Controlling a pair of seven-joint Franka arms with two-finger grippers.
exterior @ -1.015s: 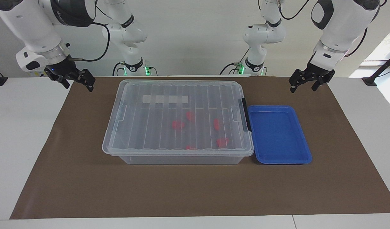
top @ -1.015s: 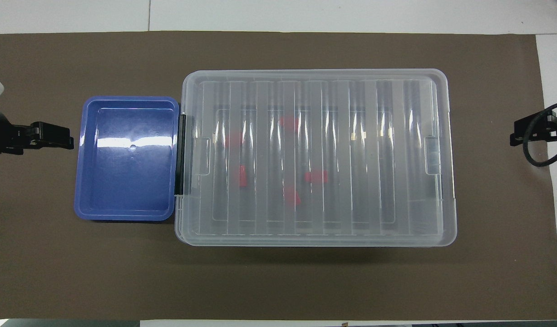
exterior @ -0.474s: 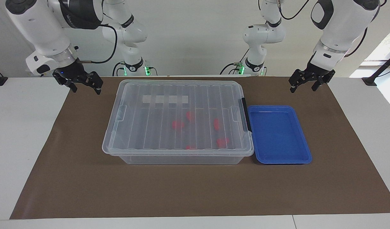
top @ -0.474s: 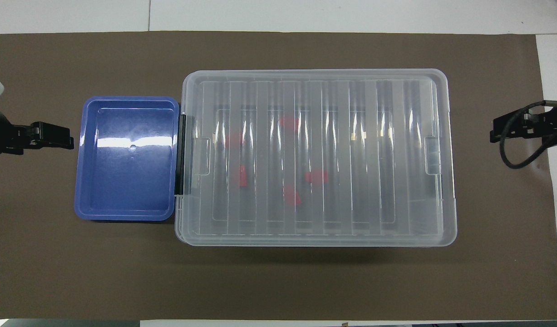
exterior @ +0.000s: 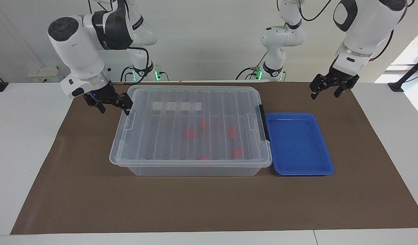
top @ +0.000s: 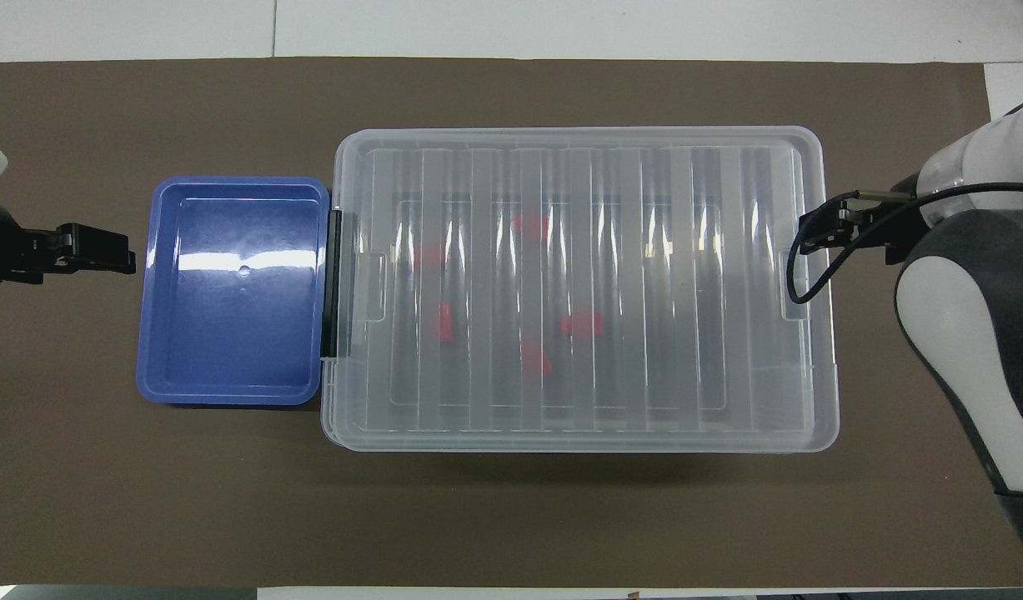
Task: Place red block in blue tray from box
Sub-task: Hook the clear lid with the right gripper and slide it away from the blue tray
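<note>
The right hand [exterior: 108,102] is at the large clear plastic box with its ribbed lid [exterior: 191,126], jaws spread and empty, just beside the lid's corner at the right arm's end of the counter [exterior: 202,204]. This looks like the opening step: the lid is still on, so nothing can come out yet. The small bright-red plastic block [exterior: 232,133] lies inside on the floor of the box, among several near-alike red pieces. The shallow bright-blue plastic tray [exterior: 299,170] sits empty, touching the box at its black-latch end. The left hand [exterior: 326,89] waits, unclenched and empty, over the brown mat near the tray. Next, I'd judge, the right hand must come down onto the lid's end tab and pinch it squarely; the left may be needed at the black latch. Compared with a second ago, the right arm has swung in from the mat's edge to the box; the left hasn't budged, and box, tray and red pieces lie as they did.
</note>
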